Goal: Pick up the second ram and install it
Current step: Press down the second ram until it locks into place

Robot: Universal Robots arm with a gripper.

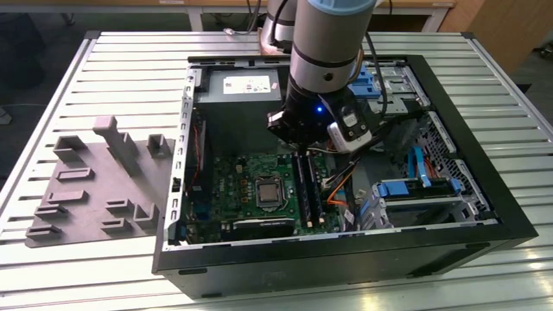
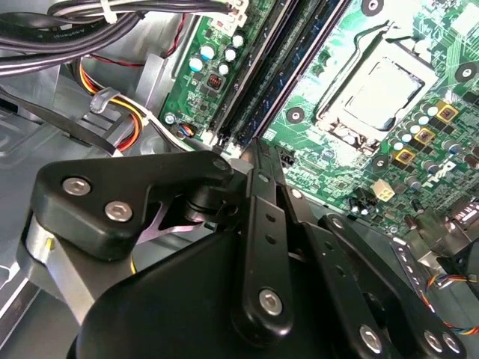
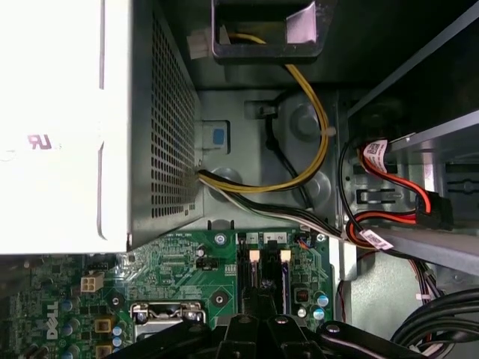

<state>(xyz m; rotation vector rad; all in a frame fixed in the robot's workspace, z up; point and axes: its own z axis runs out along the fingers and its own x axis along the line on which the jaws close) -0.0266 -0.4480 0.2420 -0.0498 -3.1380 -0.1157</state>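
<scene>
gripper [image 2: 258, 149] links fill the foreground of the second wrist view, the two fingers [image 2: 256, 187] clenched against each other with nothing seen between them, tips just over the near end of the memory slots [image 3: 268, 277]. right ahead of the tips, the second ram [image 2: 296, 71] lies along one of the long black slots as a thin dark blue-green strip; whether it is fully seated cannot be told. beside the slots on the green motherboard [image 2: 352, 176] sits the square processor socket [image 2: 378, 90]. past the slots' far end in the first wrist view, yellow and white cables [image 3: 299, 179] curve by the perforated power supply [image 3: 90, 127]. in the exterior view the arm [image 1: 324, 58] reaches down into the open black computer case [image 1: 346, 265]. on the exterior view's left, well apart from the case, a grey plastic tray [image 1: 87, 194] with upright blocks rests on the slatted table [image 1: 129, 58].
</scene>
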